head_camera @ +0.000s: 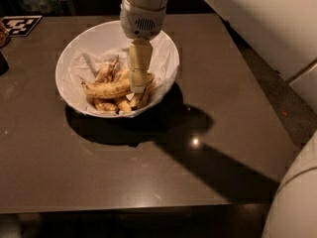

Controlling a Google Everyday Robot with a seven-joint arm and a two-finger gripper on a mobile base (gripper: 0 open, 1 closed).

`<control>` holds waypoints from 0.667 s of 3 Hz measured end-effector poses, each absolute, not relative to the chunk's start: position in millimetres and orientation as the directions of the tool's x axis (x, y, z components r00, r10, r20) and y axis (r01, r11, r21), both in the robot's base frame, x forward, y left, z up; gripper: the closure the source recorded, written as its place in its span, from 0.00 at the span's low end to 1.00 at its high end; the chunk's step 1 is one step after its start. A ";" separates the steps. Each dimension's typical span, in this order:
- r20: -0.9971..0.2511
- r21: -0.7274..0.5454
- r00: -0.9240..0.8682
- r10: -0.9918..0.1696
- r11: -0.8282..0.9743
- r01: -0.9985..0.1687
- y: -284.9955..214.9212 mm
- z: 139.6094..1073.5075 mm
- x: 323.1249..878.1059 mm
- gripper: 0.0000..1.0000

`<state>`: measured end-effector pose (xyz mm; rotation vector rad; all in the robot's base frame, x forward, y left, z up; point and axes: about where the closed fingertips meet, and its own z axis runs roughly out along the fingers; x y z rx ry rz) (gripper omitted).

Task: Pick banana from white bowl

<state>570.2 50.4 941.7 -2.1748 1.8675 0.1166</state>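
Note:
The white bowl [74, 58] stands on the dark table, left of centre, lined with crumpled white paper. The banana [110, 89], long, yellow and brown-speckled, lies across the bowl's middle on top of several smaller, browner bananas [119, 104]. My gripper [138, 87] hangs straight down from the white wrist [143, 14] into the bowl, and its tip is at the banana's right end. The contact there is hidden by the gripper itself.
The dark brown table [198, 157] ends close on the right and front. A black-and-white marker tag [20, 24] lies at the back left, with a dark object [2, 63] at the left edge. My white arm [267, 29] crosses the right side.

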 end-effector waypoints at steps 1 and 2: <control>-0.257 -0.134 0.204 -0.944 -0.174 -0.975 61.2 936.2 571.3 0.00; -0.276 -0.110 0.218 -0.936 -0.194 -0.975 68.1 926.9 572.8 0.15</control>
